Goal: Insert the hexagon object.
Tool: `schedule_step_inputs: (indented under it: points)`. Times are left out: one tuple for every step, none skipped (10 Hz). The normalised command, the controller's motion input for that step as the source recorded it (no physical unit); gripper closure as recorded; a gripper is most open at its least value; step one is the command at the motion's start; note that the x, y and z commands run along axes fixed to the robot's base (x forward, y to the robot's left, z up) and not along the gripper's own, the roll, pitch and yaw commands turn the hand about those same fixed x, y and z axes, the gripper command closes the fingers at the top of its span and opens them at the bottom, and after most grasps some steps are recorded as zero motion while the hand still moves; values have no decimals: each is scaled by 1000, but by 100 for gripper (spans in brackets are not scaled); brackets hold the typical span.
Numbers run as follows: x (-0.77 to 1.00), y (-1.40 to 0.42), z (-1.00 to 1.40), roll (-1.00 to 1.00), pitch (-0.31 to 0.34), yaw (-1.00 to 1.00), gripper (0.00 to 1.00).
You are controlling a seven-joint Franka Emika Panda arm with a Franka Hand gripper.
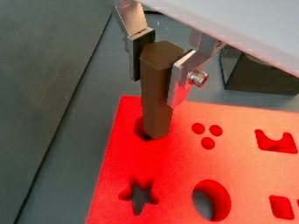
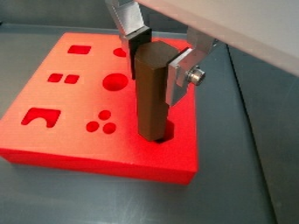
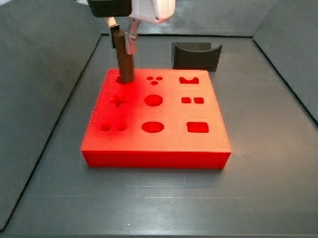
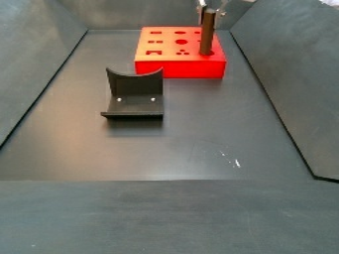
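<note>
Pincer (image 1: 163, 54) is clamped on the top end of the hexagon object (image 1: 156, 96); silver fingers (image 2: 181, 74) are seen pressed on opposite faces in both wrist views. The peg is held upright, its lower end over the edge of a hole of the red block (image 2: 70, 122) near one corner; a dark gap is visible around its base in both wrist views.

In a side view the peg (image 3: 125, 63) stands at the block's (image 3: 162, 139) 11 o'clock corner, pincer (image 3: 122, 32) directly above. In a side view the peg (image 4: 208, 33) is placed at the block's (image 4: 166, 62) 3 o'clock edge.

Dark grey curved-top block (image 4: 133, 95) is set on the table (image 4: 199, 139), well apart from the red block, untouched. Other shaped holes in the red block are seen open.
</note>
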Motion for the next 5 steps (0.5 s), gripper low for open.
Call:
schedule_step_inputs:
  points:
    - [-69, -123, 0, 111, 0, 0, 100]
    - [-80, 0, 0, 70, 0, 0, 100]
    - [-220, 0, 0, 37, -14, 0, 100]
    - [-263, 0, 0, 29, -26, 0, 100]
    - [-31, 0, 0, 24, 0, 0, 100]
